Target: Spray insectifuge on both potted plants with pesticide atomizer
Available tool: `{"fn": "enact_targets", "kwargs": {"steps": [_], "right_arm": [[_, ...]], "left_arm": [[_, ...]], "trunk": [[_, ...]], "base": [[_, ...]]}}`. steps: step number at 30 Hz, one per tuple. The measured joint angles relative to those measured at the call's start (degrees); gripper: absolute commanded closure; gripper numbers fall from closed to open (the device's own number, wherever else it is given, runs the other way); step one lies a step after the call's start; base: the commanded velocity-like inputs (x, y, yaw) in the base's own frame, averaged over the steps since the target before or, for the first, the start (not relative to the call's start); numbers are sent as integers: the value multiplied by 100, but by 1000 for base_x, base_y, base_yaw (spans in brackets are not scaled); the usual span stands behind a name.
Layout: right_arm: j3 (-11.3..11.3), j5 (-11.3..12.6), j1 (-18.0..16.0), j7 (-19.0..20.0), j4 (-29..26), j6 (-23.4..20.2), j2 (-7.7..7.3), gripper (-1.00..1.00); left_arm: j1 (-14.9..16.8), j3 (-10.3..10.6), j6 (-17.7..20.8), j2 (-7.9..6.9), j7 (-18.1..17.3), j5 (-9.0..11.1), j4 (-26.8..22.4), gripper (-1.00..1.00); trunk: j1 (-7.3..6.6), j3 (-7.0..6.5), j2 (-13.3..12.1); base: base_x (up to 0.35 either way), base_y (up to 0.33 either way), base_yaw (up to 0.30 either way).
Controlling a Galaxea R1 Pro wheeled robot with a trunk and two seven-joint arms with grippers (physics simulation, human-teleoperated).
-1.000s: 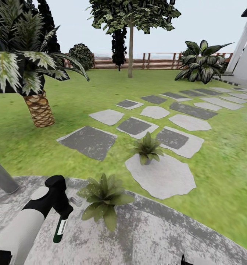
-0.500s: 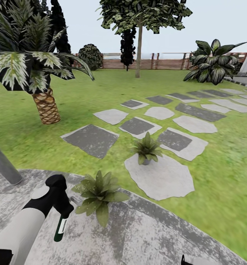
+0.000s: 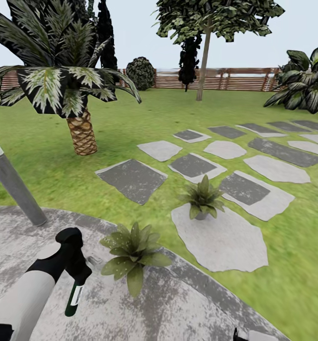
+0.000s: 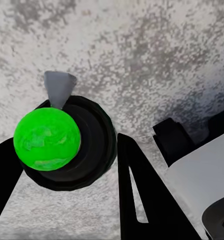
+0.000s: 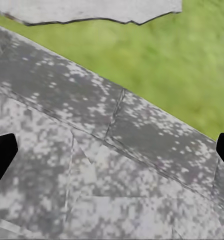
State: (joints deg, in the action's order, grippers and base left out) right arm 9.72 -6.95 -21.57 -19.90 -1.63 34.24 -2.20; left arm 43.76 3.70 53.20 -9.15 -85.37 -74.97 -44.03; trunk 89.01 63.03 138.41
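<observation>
My left gripper [image 3: 77, 275] is shut on the pesticide atomizer [image 3: 74, 296], a slim dark green bottle with a white label that hangs below the fingers over the patio. In the left wrist view the atomizer [image 4: 67, 142] appears end-on as a dark round body with a bright green ball, between the black fingers [image 4: 137, 190]. One potted plant [image 3: 133, 253] sits on the patio edge just right of that gripper. The other potted plant [image 3: 203, 199] stands farther off on a pale stepping stone [image 3: 225, 241]. My right gripper [image 5: 112, 150] is open above the paving.
A grey lamp post [image 3: 14, 187] leans at the left of the patio [image 3: 178, 308]. A palm [image 3: 81, 135] stands on the lawn beyond it. Stepping stones [image 3: 133, 179] run off to the right, with a brown slatted fence [image 3: 225, 79] and trees at the back.
The whole head view has shifted right, so the camera has turned left. The left arm with the atomizer keeps about the same place in the picture.
</observation>
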Motion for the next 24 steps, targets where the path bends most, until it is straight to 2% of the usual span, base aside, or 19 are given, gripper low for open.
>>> {"fn": "enact_targets", "kwargs": {"steps": [5, 9, 13, 16, 18, 19, 22, 24], "right_arm": [[8, 0, 2, 1, -1, 0, -6, -100], [2, -13, 4, 2, 7, 5, -30, -100], [-1, -13, 4, 2, 8, 3, -50, -100], [2, -10, 4, 2, 8, 0, -53, -100], [2, -9, 4, 2, 6, 0, -53, -100], [3, -9, 3, 2, 6, 3, -53, -100], [5, -4, 3, 2, 2, 8, -45, -100], [6, -2, 2, 0, 1, 10, -45, -100]], "left_arm": [[-20, 3, -1, -27, 17, -5, 20, 100], [-355, 1, 0, 17, 37, 26, 22, 100], [-413, -3, -1, 10, 67, 54, 23, 100], [-425, -10, -6, -16, 441, 60, 23, 100], [-425, -14, -6, -19, 570, 75, 23, 100], [-425, -48, -7, -17, 612, 87, 21, 100], [-424, -401, -15, 7, 664, 165, -21, 100], [-427, -476, -19, 13, 676, 179, -25, 100]], "trunk": [[3, 0, 0], [4, 1, 0], [3, 0, 0], [3, 0, 0], [3, 0, 0], [3, 0, 0], [3, 0, 0], [3, 0, 0]], "base": [[78, -1, 153], [3, 0, 6], [0, 0, 0], [0, 0, 0], [0, 0, 30], [0, 0, 163], [0, -14, 242], [0, -167, 270]]}}
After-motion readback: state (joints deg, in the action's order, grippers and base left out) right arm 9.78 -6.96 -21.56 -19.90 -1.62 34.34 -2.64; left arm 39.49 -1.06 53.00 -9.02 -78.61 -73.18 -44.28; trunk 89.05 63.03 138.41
